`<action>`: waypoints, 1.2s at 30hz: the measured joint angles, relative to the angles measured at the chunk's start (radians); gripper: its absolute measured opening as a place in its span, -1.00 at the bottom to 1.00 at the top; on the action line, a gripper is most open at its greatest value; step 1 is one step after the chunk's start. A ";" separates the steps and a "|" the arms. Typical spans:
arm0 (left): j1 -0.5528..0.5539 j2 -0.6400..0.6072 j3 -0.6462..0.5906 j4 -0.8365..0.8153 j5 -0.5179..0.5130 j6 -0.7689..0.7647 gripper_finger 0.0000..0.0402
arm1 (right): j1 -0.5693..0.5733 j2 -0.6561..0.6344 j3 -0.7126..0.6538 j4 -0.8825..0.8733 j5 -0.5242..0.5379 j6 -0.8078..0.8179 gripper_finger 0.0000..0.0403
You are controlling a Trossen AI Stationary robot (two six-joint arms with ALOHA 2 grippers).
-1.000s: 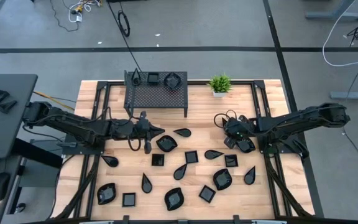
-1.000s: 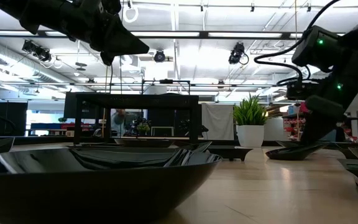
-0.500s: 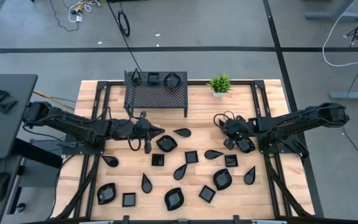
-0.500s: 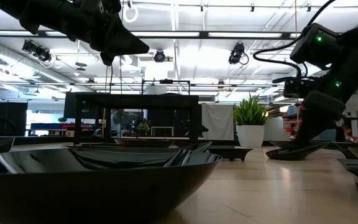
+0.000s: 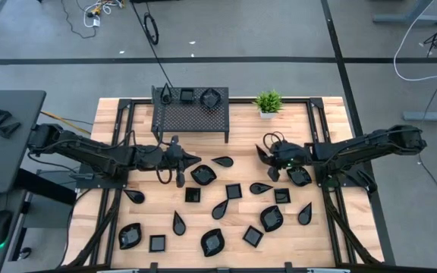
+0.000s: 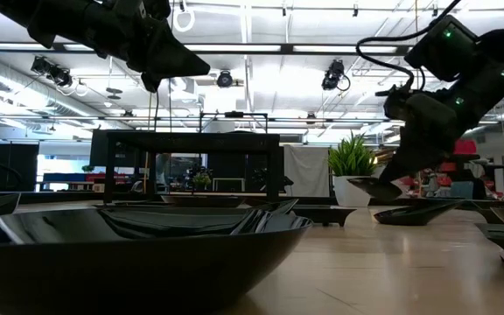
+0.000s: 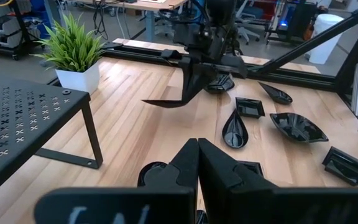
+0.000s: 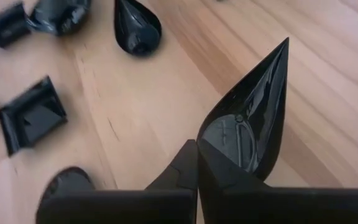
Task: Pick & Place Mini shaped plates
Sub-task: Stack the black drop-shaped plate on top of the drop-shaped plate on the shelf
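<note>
Right gripper (image 8: 194, 163) clamps a teardrop plate (image 8: 247, 118) by its rim, clear of the table (image 5: 241, 129), likely en route to the rack (image 5: 190, 115).

Rim pinch suits a shallow dish and leaves the underside free for set-down. The left wrist view shows it hanging roughly level, pointed tip leading, above bare wood near the potted plant (image 7: 74, 48). It is glossy black and leaf-shaped, tapering to a sharp tip. Left gripper (image 5: 184, 161) waits over the table's left-centre, fingers pressed together, holding nothing. The other mini plates (image 5: 234, 190) lie scattered across the front half; three already sit on the rack at the far edge.
</note>
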 joint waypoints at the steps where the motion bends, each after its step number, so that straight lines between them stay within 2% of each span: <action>1: 0.000 0.000 0.000 0.000 0.000 0.000 -0.93 | 0.005 0.000 0.000 0.015 -0.002 0.000 -1.00; 6: 0.000 0.000 0.000 0.000 0.000 -0.002 -0.93 | 0.039 0.000 0.059 0.002 0.012 -0.012 -1.00; 9: 0.002 0.000 0.000 0.000 -0.020 -0.056 -0.93 | 0.082 0.001 0.135 -0.013 0.071 -0.041 -1.00; 13: 0.011 -0.002 0.000 -0.001 -0.096 -0.142 -0.91 | 0.161 0.039 0.265 -0.018 0.153 -0.110 -1.00; 16: 0.016 -0.025 0.000 0.027 -0.109 -0.159 -0.78 | 0.221 0.111 0.388 -0.063 0.232 -0.192 -1.00; 19: 0.024 -0.024 0.002 0.104 -0.109 -0.184 -0.55 | 0.263 0.213 0.504 -0.103 0.348 -0.272 -1.00; 22: 0.036 -0.009 0.002 0.185 -0.110 -0.230 -0.29 | 0.281 0.323 0.596 -0.089 0.492 -0.338 -1.00; 26: 0.048 0.022 0.001 0.201 -0.137 -0.318 -0.02 | 0.281 0.463 0.700 -0.079 0.642 -0.424 -1.00; 30: 0.048 0.068 0.001 0.217 -0.205 -0.341 0.07 | 0.275 0.579 0.784 -0.040 0.774 -0.523 -1.00; 36: 0.047 0.149 0.001 0.358 -0.207 -0.341 0.00 | 0.276 0.673 0.855 0.132 0.872 -0.712 -1.00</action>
